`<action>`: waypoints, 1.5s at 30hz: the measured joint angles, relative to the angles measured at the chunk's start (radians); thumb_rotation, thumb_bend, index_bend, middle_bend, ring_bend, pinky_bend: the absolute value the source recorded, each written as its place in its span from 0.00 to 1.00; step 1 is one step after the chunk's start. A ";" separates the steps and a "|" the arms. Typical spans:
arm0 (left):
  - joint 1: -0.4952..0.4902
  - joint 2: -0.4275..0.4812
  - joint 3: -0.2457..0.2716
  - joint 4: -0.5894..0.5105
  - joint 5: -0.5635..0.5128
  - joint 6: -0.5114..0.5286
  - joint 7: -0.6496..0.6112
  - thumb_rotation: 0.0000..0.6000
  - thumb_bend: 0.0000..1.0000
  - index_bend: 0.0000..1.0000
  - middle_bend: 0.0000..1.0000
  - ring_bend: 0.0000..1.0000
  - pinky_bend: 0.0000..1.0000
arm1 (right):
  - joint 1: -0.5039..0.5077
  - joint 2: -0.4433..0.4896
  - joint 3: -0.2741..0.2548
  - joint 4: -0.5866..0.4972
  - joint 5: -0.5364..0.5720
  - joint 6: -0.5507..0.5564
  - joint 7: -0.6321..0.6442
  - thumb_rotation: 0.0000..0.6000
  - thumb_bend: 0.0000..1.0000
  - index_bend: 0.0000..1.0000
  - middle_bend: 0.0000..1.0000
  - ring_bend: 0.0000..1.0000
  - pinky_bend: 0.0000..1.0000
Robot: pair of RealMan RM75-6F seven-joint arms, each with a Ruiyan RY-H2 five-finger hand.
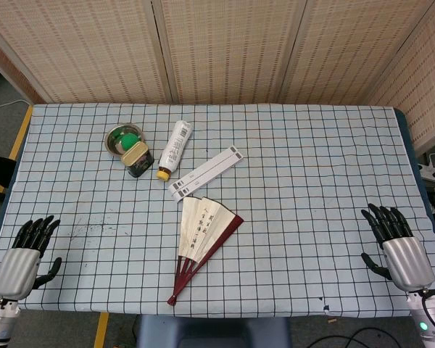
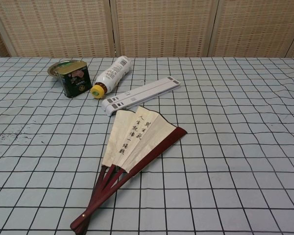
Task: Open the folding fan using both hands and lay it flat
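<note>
The folding fan (image 1: 203,235) (image 2: 132,142) lies on the checked tablecloth near the front middle, partly spread. Its cream leaf carries black writing and its dark red ribs meet at a pivot toward the front edge. My left hand (image 1: 27,250) hovers above the front left corner of the table, fingers apart, holding nothing. At the front right edge my right hand (image 1: 395,243) hovers the same way, fingers spread and empty. Both hands are far from the fan. Neither hand shows in the chest view.
Behind the fan lie a white flat case (image 1: 206,172) (image 2: 141,96), a white bottle with a yellow cap (image 1: 174,149) (image 2: 111,76), a dark tin (image 1: 138,158) (image 2: 74,78) and a metal bowl with something green in it (image 1: 123,137). Woven screens stand behind the table.
</note>
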 measured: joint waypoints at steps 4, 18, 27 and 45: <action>-0.004 -0.002 0.002 -0.005 0.000 -0.010 -0.006 1.00 0.43 0.00 0.00 0.00 0.05 | 0.007 -0.006 -0.006 0.000 -0.008 -0.016 -0.007 1.00 0.19 0.00 0.00 0.00 0.00; -0.022 -0.009 -0.006 0.007 -0.013 -0.034 -0.057 1.00 0.43 0.00 0.00 0.00 0.05 | 0.245 -0.197 0.012 0.035 -0.173 -0.254 -0.162 1.00 0.19 0.26 0.00 0.00 0.00; -0.019 0.001 -0.004 0.009 -0.026 -0.041 -0.069 1.00 0.43 0.00 0.00 0.00 0.05 | 0.379 -0.469 0.055 0.184 -0.188 -0.350 -0.235 1.00 0.19 0.35 0.00 0.00 0.00; -0.020 0.008 -0.010 0.006 -0.058 -0.059 -0.071 1.00 0.43 0.00 0.00 0.00 0.05 | 0.562 -0.842 0.095 0.561 -0.072 -0.490 -0.191 1.00 0.19 0.41 0.00 0.00 0.00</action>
